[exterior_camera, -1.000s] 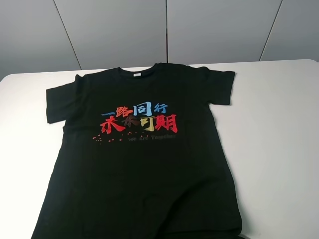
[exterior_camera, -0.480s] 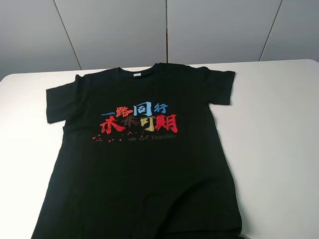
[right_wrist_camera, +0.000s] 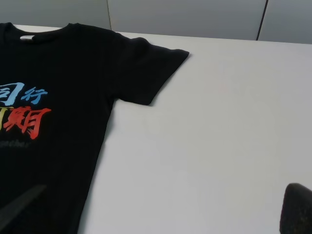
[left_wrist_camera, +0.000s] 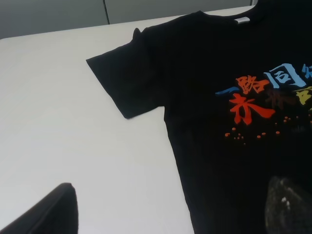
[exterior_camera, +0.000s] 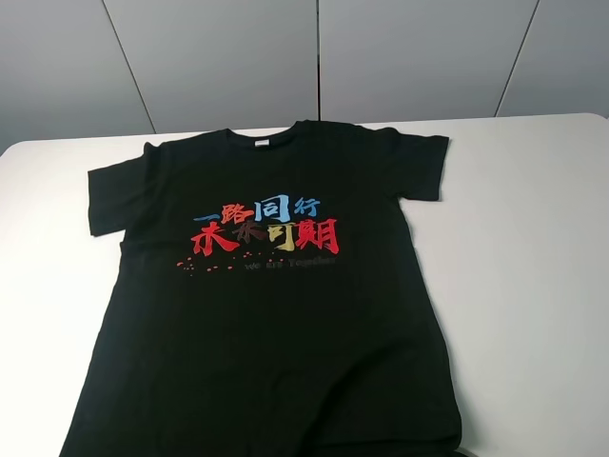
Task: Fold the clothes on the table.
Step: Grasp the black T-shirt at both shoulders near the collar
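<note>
The left jaws and the right jaws stand released, spread wide, grasping nothing, over the near side. The black T-shirt [exterior_camera: 266, 324] lies flat, print up, collar far, on the white counter [exterior_camera: 533, 248], slightly left.

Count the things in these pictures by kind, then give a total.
black T-shirt: 1
white table: 1
grippers, both open: 2, the left gripper and the right gripper
Total: 4
</note>
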`<state>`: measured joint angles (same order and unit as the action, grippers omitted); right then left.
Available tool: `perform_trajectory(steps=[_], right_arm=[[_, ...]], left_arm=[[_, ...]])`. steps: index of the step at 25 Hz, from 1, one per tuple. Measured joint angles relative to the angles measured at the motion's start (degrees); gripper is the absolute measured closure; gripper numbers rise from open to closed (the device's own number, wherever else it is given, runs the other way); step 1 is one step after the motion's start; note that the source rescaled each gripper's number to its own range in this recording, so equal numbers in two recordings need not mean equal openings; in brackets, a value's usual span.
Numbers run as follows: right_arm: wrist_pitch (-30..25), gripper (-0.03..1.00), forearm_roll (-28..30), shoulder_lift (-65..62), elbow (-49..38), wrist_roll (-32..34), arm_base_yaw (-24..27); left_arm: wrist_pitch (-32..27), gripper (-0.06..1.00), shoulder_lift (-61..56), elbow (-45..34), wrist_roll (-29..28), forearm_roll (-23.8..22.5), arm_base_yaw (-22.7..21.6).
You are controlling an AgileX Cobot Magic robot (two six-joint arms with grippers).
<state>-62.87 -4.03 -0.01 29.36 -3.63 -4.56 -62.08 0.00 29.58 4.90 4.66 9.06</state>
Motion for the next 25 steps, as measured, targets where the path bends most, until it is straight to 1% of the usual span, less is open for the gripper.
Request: perform_trajectory(steps=[5,8,11,12,14,17,20,23,25], right_arm=[[0.0,-0.03,-0.15,0.0,0.0,0.0,0.0],[0.2,-0.03,-1.38,-0.03,0.0,0.0,0.0],[-1.43,-0.03,-1.38,3.93,1.5,0.0,0.0],[-1.71,-0.03,-1.38,6.87,2.32,0.0,0.0],[-1.58,-0.03,-1.38,13.11,4.23,0.0,0.0],[-0.3,-0.03,-1.28,23.93,7.23,-0.4,0.0],[1.16,-0.03,-1.28,35.54,10.01,-1.8,0.0],[3.09,-0.03,-2.88,47.31,13.73,-4.53,0.0],[4.22,-0.03,-5.35,53.84,16.33,-6.72,0.0]], left_arm=[[0.0,-0.06,0.0,0.0,0.0,0.0,0.0],[0.0,-0.06,0.16,0.38,-0.52,-0.11,0.0],[-0.43,-0.06,5.26,2.16,-1.06,-0.11,0.0],[-0.43,-0.06,8.37,2.97,-1.06,-0.11,0.0],[-0.22,-0.06,15.43,5.07,0.95,0.15,0.0],[0.86,-0.06,25.88,9.07,5.19,1.75,0.0],[1.39,-0.06,37.72,13.9,7.28,3.86,0.0],[1.77,-0.06,49.66,19.06,10.35,4.76,0.0],[2.34,-0.06,56.27,21.78,12.42,4.88,0.0]])
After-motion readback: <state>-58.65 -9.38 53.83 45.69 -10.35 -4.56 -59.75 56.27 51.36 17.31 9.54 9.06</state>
